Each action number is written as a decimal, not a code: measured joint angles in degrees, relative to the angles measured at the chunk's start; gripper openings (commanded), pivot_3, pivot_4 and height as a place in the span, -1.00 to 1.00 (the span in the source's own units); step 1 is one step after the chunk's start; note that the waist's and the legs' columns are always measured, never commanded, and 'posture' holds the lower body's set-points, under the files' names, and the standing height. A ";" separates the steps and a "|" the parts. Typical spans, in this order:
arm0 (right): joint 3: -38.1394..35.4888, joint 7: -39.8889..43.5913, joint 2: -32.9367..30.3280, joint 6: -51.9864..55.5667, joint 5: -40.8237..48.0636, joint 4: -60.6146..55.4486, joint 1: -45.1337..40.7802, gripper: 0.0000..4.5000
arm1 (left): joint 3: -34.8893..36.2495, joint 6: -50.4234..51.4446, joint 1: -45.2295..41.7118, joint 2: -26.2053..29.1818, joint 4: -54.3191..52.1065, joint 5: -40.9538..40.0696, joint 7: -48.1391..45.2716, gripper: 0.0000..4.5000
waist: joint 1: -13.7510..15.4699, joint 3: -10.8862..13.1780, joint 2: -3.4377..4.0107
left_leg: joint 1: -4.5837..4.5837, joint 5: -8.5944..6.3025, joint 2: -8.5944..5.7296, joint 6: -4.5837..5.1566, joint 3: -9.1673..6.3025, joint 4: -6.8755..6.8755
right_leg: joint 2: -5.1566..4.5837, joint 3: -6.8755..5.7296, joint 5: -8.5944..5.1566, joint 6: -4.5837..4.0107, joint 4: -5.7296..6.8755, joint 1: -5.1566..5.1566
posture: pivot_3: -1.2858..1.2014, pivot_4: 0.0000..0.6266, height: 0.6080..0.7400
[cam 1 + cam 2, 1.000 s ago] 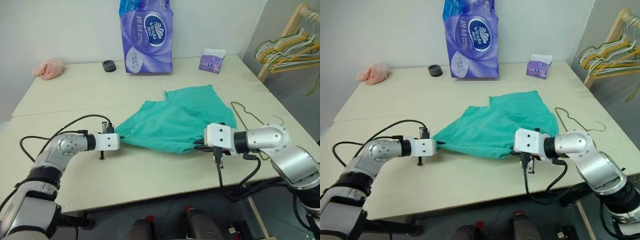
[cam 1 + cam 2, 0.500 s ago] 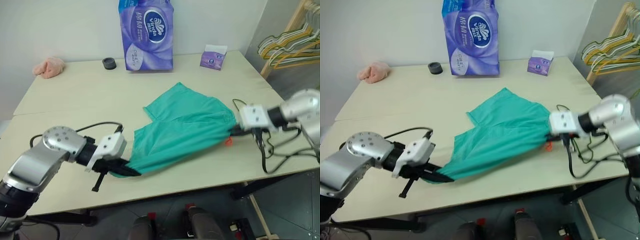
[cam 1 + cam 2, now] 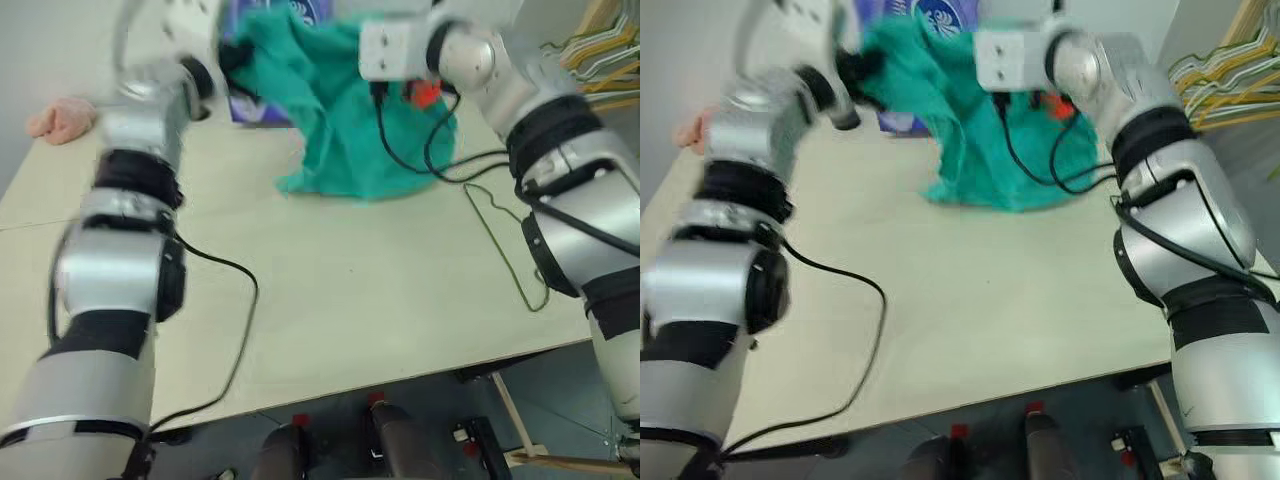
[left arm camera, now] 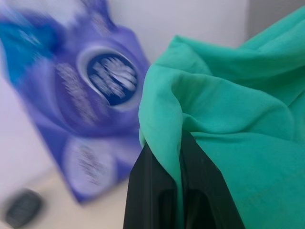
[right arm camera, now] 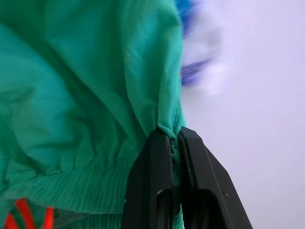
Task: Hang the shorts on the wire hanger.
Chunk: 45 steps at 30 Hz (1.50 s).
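Both hands have risen, lifting the shorts (image 3: 365, 110) to upper centre; left hand (image 4: 177, 164) and right hand (image 5: 174, 143) each pinch fabric; wire hanger (image 3: 505, 240) lies at right on the table (image 3: 350, 320).

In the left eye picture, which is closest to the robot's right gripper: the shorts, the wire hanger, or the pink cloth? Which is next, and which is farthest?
From the right gripper:
1. The shorts: pinched in it, hanging down to the table.
2. The wire hanger: flat on the table, on the robot's right.
3. The pink cloth: far over on the left edge of the table.
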 measured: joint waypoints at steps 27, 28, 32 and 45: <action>-8.57 55.17 -19.61 0.96 35.94 -63.98 70.63 -1.00 | 7.19 26.17 96.88 30.02 -78.27 -15.21 -40.03 -0.99 | 4.43 -0.73 -0.02 | 3.67 -1.05 0.30 1.64 0.20 0.95 | 0.47 0.35 -0.09 0.33 -0.24 4.24 | -0.03 -0.72 1.00; -8.62 56.66 -21.14 4.61 36.53 -66.68 71.78 -1.00 | 7.00 27.03 97.17 29.79 -79.41 -15.80 -40.54 -0.99 | 4.81 -0.73 -0.02 | 3.87 -1.05 0.29 1.64 0.19 0.95 | 0.53 0.33 -0.25 0.56 -0.30 4.44 | -0.03 -0.72 1.00; -9.99 58.69 -23.25 14.44 37.86 -72.73 73.91 -1.00 | 5.71 28.35 96.46 28.96 -81.63 -16.36 -41.43 -0.99 | 5.41 -0.77 -0.07 | 4.11 -1.09 0.27 1.68 0.34 0.94 | 0.58 0.44 -0.37 0.61 -0.30 4.61 | -0.04 -0.70 1.00; -10.47 62.19 -24.20 26.18 38.16 -80.67 78.60 -0.87 | 3.48 27.14 96.67 28.21 -82.05 -16.13 -45.87 -1.00 | 5.32 -0.78 -0.08 | 4.09 -1.17 0.29 1.74 0.35 0.94 | 0.57 0.48 -0.39 0.64 -0.30 4.58 | -0.04 -0.68 1.00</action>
